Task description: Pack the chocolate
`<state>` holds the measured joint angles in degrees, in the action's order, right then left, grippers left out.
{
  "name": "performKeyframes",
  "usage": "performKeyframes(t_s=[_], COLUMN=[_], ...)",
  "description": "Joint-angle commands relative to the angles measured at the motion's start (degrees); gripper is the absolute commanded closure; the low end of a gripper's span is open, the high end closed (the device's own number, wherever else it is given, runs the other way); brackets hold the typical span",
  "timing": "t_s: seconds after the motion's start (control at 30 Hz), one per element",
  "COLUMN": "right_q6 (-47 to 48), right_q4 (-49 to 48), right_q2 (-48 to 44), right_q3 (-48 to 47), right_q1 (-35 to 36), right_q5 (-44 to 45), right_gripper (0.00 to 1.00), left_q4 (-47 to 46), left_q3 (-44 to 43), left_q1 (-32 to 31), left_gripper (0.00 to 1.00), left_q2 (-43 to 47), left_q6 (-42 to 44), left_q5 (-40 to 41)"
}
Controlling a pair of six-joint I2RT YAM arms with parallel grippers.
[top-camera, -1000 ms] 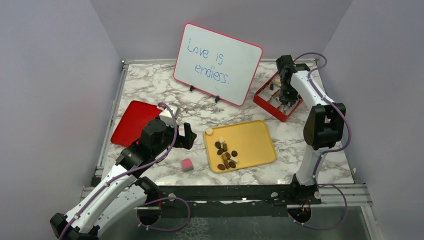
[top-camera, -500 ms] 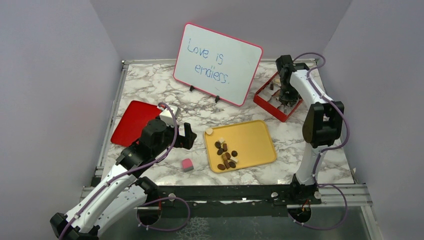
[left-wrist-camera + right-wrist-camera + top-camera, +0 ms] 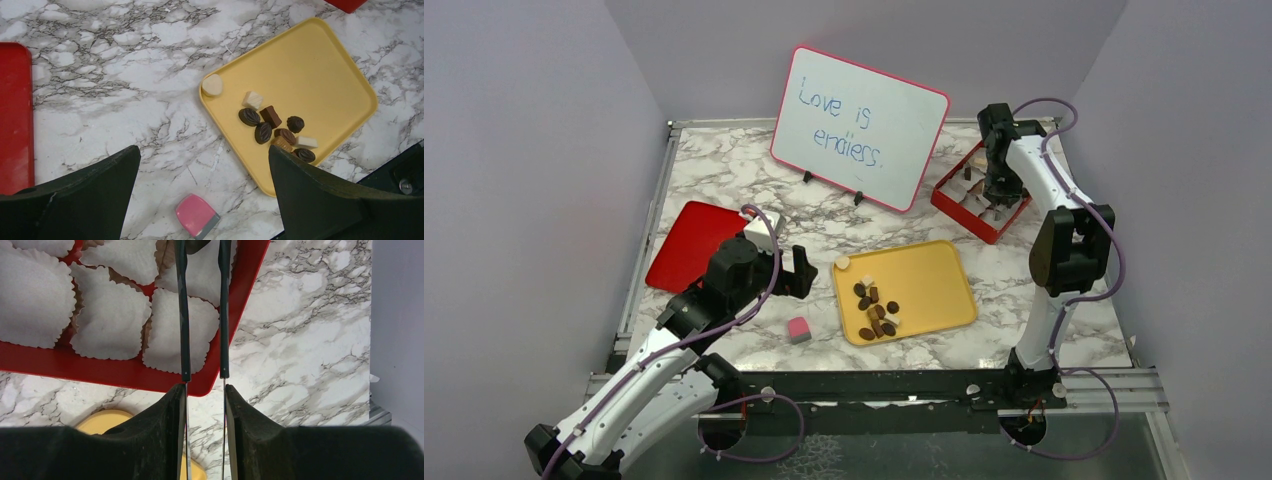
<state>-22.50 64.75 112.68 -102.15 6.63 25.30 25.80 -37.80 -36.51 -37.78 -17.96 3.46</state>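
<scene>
Hovering spread wide and empty, the left hand [image 3: 204,155] is beside the yellow tray [image 3: 320,80] holding the chocolate [image 3: 272,131]. Farther, the right hand [image 3: 202,255] hangs over the red box's [image 3: 100,372] paper cups [image 3: 107,325]; gripping or not, I cannot tell. Cup-filling seems underway; next calls for a precise pinch.

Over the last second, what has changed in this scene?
The right end effector edged slightly toward the far wall above the red box. The left end effector, chocolate, yellow tray and pink cube stayed put.
</scene>
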Motion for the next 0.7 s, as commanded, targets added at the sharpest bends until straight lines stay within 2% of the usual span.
performKeyframes(t_s=[0.0, 0.27, 0.47, 0.67], right_q6=[0.38, 1.07, 5.71, 8.24], right_q4=[2.67, 3.95, -0.30, -3.15], right_q2=[-2.06, -5.82, -12.40, -19.79], right_q3=[-0.71, -1.34, 1.50, 5.94], right_q1=[-0.53, -0.43, -0.37, 0.04], right_q5=[2.01, 0.63, -8.58, -11.08], right_gripper=[0.64, 0.64, 0.64, 0.64], left_q4=[-1.72, -1.54, -1.37, -0.82], left_q3=[0.29, 0.23, 0.21, -0.42], left_q1=[-0.31, -0.31, -0.31, -0.31], left_gripper=[0.01, 0.01, 0.01, 0.01], left_q2=[-0.04, -0.48, -0.85, -1.36], left_q6=[0.37, 0.33, 0.27, 0.18], left_q5=[0.20, 0.75, 1.51, 3.12])
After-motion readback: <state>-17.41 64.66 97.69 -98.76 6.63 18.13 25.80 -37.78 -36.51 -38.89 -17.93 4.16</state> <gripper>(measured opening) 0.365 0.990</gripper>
